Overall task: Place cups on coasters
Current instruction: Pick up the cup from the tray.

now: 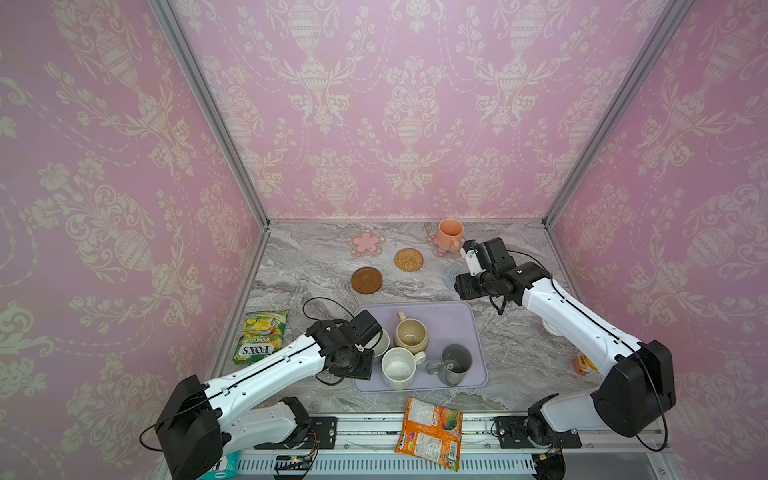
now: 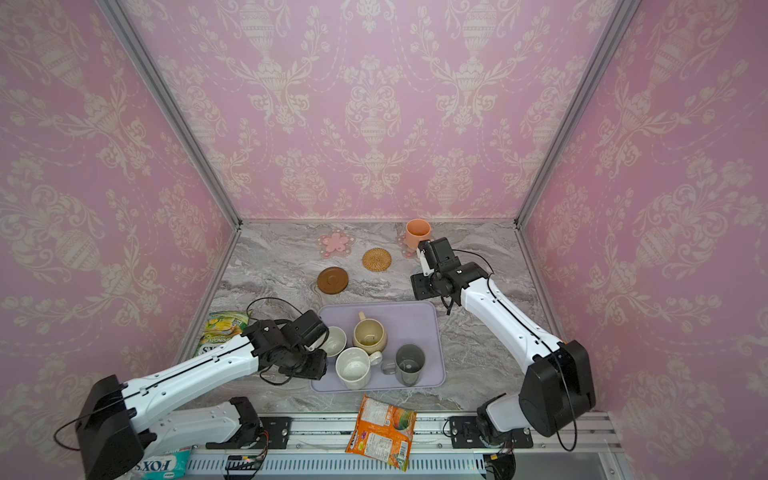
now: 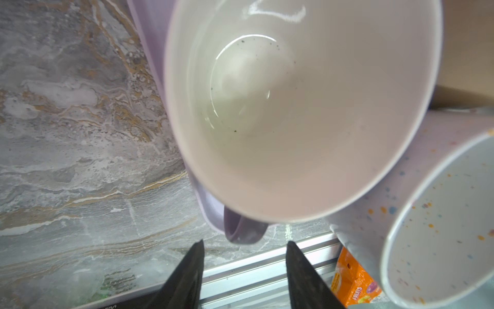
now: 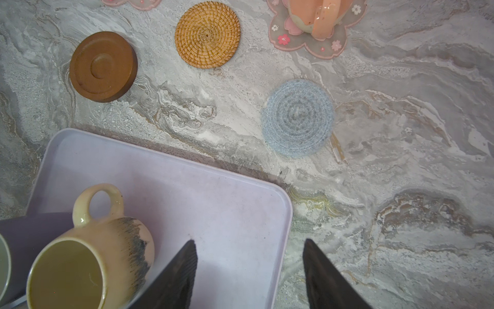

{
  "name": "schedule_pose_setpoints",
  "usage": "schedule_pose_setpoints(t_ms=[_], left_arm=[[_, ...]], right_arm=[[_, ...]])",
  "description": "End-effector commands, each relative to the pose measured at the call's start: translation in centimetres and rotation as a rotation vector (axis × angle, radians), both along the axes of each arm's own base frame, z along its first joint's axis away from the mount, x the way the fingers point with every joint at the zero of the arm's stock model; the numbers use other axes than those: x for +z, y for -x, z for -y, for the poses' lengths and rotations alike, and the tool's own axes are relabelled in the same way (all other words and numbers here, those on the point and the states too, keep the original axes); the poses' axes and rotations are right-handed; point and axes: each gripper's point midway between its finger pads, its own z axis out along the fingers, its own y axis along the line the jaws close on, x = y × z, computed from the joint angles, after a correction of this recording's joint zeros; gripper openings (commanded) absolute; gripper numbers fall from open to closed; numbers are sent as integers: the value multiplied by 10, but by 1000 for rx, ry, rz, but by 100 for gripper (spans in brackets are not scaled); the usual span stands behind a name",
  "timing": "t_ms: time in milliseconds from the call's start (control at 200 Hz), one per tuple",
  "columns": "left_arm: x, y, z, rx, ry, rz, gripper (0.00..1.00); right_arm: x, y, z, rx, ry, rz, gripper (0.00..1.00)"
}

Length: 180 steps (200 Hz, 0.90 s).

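A peach-orange cup stands on a pink flower coaster at the back right. Bare coasters: another pink flower, rattan disc, brown wooden disc, grey-blue disc. On the lavender tray stand the beige cup, speckled white cup, dark grey cup and lavender cup. My left gripper is open, its tips just short of the lavender cup's handle. My right gripper hangs open and empty above the tray's far right corner.
A green FOX'S bag lies left of the tray, an orange snack packet at the front edge. A white lid and a small orange object sit under the right arm. Pink walls close three sides.
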Motion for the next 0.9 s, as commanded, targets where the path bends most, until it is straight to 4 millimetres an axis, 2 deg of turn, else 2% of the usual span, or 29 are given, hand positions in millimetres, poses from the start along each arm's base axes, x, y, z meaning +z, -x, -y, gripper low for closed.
schedule_pose_setpoints(t_ms=[0,305,445,620,796,896], left_arm=[[-3,-13,8,-23,-15,48,52],[2,-31,9,-27,-31,147,47],[-4,-33,10,-34,-38,149,45],[-14,-35,10,-29,-54,148,35],[-15,-39,8,-23,-67,168,26],[-15,-41,5,-19,-80,182,18]], right_arm=[[9,6,0,14,-9,26,65],[10,7,4,9,10,31,65],[5,6,1,12,0,13,65],[3,6,1,11,2,8,65],[1,5,1,11,9,2,65],[-2,5,1,13,12,-4,65]])
